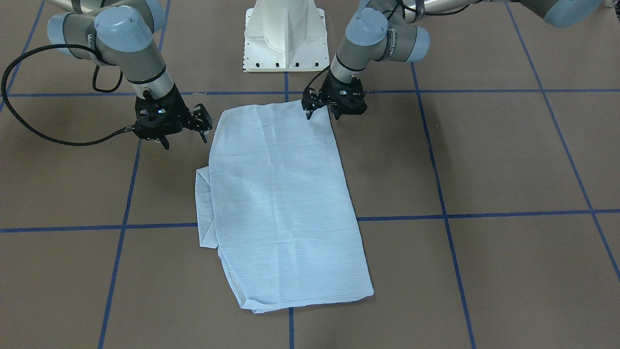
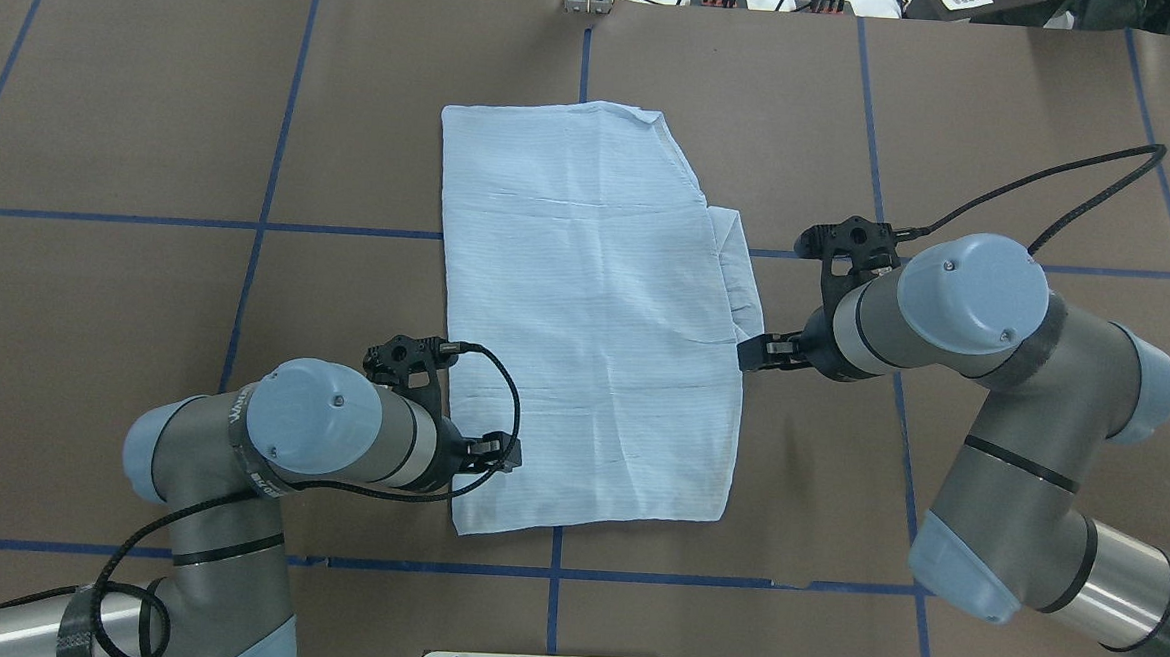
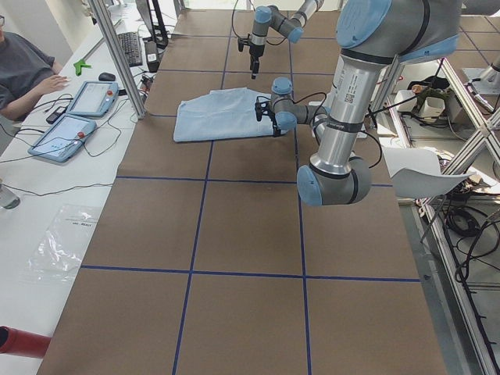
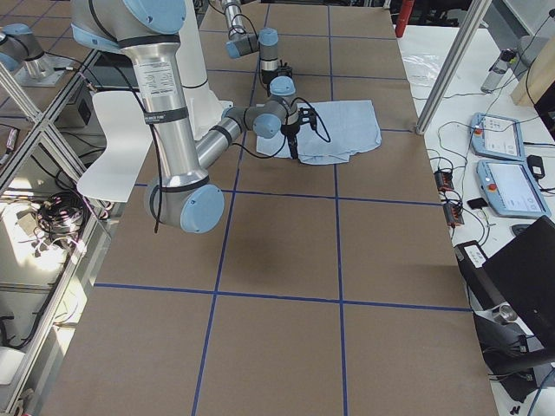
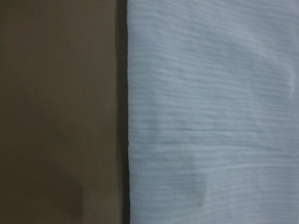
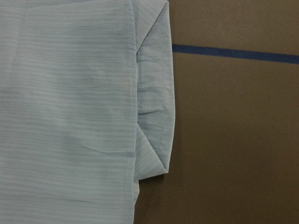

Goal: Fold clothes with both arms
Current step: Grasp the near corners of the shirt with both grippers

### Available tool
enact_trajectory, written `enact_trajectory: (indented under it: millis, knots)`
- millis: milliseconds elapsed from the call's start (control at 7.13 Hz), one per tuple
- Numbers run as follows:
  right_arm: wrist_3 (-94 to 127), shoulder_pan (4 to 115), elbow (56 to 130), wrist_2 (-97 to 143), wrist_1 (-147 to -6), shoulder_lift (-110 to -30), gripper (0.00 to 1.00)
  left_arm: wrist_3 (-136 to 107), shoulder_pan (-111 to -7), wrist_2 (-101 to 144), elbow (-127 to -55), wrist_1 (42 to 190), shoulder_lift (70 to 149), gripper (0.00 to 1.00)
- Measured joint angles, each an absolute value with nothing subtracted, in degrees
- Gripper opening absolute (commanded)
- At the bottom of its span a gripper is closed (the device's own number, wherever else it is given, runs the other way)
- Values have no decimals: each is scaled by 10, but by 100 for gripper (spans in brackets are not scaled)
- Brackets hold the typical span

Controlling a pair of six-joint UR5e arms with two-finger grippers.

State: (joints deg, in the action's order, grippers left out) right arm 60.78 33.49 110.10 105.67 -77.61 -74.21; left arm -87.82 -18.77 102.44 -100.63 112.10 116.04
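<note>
- My left gripper (image 1: 322, 115) is down at the shirt's corner nearest the robot, jaws standing apart. In the front view one fingertip (image 1: 308, 115) is over the cloth and the other is at the edge. It appears to clamp nothing, but that view is too small to show whether either tip touches.
- From overhead this gripper is mostly hidden under its own wrist joint (image 2: 339, 436). Its wrist camera shows no fingers, only the shirt's straight edge against bare table.
- My right gripper (image 1: 186, 140) hangs with its jaws wide and holds nothing. It is just beside the shirt's opposite long edge, over bare table. Its wrist camera shows no fingers either.
- The shirt (image 1: 281, 203) lies flat mid-table, folded into one long panel that runs away from the robot.
- A narrow folded layer (image 6: 156, 93) pokes out from under the panel on the right gripper's side. I cannot make out which part of the garment it is.
- The table (image 1: 508, 160) is brown, crossed by blue tape lines (image 1: 436, 184).
- The white base (image 1: 285, 36) and both arms' upper links are cut off at the front view's top.
- In the left side view a person (image 3: 23, 66) sits at the frame edge, half cut off, beside two handheld pendants (image 3: 92, 98).
</note>
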Motion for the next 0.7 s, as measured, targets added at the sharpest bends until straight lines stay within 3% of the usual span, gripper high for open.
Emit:
enact_trajectory:
  millis: [281,421,561,701]
  knots:
    - [608,335,1100,1057,-776,-742,100,-879,-171,1022,-1006,1111,1163,64]
    - [608,335,1100,1057,-776,-743,100,-879,-166,1022,-1007,1109,1164,47]
    - [608,335,1099,1056,-776,-743,100,-879,-165,1022,-1007,1109,1164,12]
    - [608,334,1099,1057,-776,-743,100,-879,-164,1022,-1008,1107,1164,0]
